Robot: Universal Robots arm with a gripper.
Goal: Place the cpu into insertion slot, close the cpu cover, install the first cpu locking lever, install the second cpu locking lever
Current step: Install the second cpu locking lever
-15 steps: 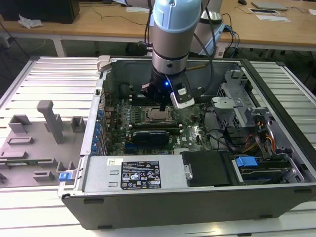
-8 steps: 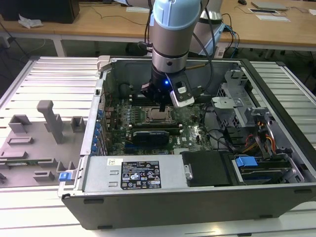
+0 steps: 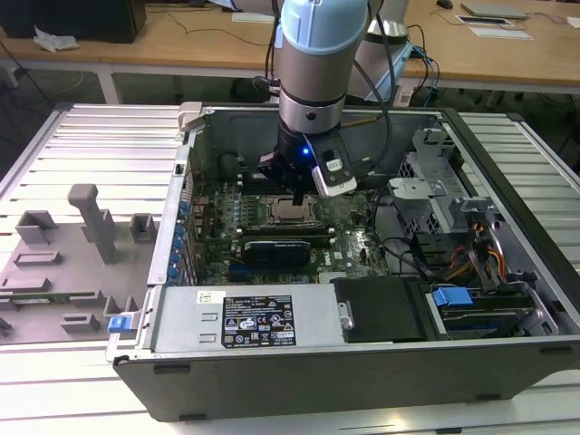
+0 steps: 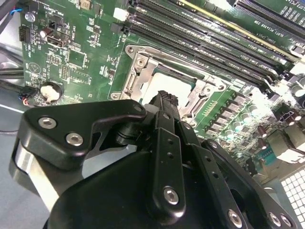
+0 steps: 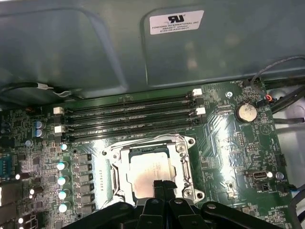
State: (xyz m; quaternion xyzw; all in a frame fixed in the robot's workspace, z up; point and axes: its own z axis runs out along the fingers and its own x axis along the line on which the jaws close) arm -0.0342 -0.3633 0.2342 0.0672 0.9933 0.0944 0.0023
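The cpu (image 5: 148,171) lies flat in its socket on the green motherboard (image 5: 224,143), its pale metal top showing. The cpu cover (image 5: 116,164), a silvery frame, lies flat around it. My gripper (image 5: 163,183) is shut with nothing between its black fingers, and the tips hang just above the cpu's edge. In the second wrist view the gripper (image 4: 166,95) stands over the cpu (image 4: 164,82) and the cpu cover (image 4: 138,71). In the exterior view the gripper (image 3: 297,196) reaches down into the open computer case above the cpu (image 3: 290,213). I cannot tell how the locking levers stand.
Memory slots (image 5: 128,112) run beside the socket, with a row of capacitors (image 5: 62,181) and a coin battery (image 5: 246,112) nearby. The case wall (image 5: 95,47) rises close behind. A power supply (image 3: 263,319), drive cage (image 3: 453,217) and cables crowd the case. Grey fixtures (image 3: 91,222) stand outside it.
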